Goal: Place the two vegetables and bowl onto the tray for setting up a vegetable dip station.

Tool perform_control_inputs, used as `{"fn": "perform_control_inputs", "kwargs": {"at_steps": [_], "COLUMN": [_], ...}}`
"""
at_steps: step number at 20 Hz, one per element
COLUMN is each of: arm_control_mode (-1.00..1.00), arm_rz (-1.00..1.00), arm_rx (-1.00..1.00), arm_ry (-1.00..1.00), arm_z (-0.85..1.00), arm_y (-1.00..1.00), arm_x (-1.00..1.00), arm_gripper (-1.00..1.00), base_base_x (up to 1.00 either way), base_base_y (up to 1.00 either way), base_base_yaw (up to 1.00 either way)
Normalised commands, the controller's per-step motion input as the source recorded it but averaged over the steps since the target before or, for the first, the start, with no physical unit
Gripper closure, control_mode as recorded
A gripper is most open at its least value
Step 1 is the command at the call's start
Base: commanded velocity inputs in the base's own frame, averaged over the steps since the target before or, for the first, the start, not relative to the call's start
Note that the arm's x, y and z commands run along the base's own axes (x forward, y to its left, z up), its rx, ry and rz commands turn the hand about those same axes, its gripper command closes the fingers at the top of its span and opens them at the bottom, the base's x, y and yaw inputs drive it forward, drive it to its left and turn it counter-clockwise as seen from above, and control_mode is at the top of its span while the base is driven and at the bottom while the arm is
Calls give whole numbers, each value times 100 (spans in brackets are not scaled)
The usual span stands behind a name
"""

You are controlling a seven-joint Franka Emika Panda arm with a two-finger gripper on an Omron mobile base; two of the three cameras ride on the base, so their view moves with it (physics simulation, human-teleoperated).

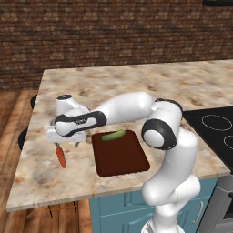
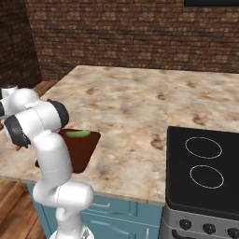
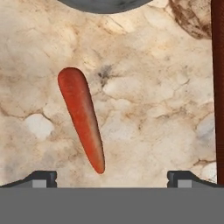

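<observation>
The orange-red carrot (image 1: pixel 60 156) lies on the marble counter just left of the tray (image 1: pixel 120 157). My gripper (image 1: pixel 67 144) hangs open right above its thin end. In the hand view the carrot (image 3: pixel 82 118) runs slantwise between and ahead of the two fingertips (image 3: pixel 41 177), untouched. The dark green cucumber (image 1: pixel 113 135) rests on the far end of the reddish-brown tray (image 2: pixel 84 151), and it also shows as the cucumber (image 2: pixel 78 134) from the right. A curved grey edge of the bowl (image 3: pixel 105 4) peeks in at the top of the hand view; the arm hides it from the base cameras.
A black cooktop (image 1: pixel 214 127) sits at the counter's right end, the same cooktop (image 2: pixel 205 163) near the front. The counter's left and front edges are close to the carrot. A brick wall stands behind. The tray's edge (image 3: pixel 218 87) borders the hand view's right side.
</observation>
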Motion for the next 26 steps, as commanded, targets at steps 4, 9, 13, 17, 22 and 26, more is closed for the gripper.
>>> {"fn": "perform_control_inputs", "kwargs": {"at_steps": [4,9,13,17,22,26], "arm_control_mode": [-100,-100,-100,-100,-100,-100], "arm_rz": [-1,0,0,0,0,0], "arm_rx": [0,0,0,0,0,0], "arm_ry": [0,0,0,0,0,0], "arm_z": [-3,-8,-21,-27,-30,-29], "arm_y": [22,18,17,4,0,0], "arm_x": [30,20,4,2,3,5], "arm_gripper": [-100,-100,-100,-100,-100,-100], "base_base_x": [0,0,0,0,0,0], "base_base_y": [0,0,0,0,0,0], "base_base_yaw": [0,0,0,0,0,0]}}
